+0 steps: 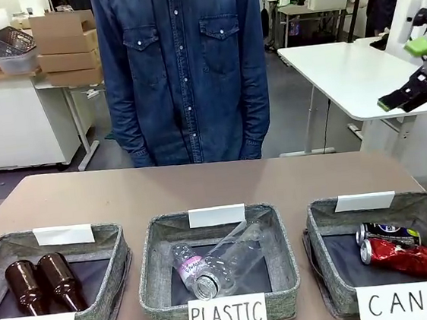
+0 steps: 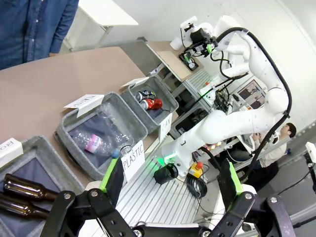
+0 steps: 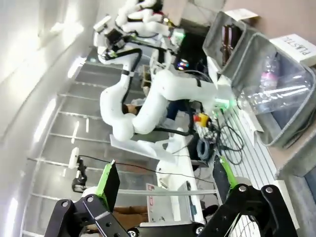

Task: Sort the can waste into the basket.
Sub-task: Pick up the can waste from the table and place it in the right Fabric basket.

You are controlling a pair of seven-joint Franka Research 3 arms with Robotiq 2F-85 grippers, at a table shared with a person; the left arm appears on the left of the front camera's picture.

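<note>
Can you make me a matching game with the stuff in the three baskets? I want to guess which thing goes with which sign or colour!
Things:
1. brown glass bottles
2. clear plastic bottles
3. red can
4. dark can

Matches:
A. lies nearest the CAN sign, in front of the other can
B. in the basket signed BOTTLE
C. has yellow-green marks, lies behind the other can
D. in the middle basket, signed PLASTIC

Pairs: 1-B, 2-D, 3-A, 4-C

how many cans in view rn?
2, both in the CAN basket: red can nearer the front, dark can just behind it, touching. Others could hide below the basket's near wall.
</note>
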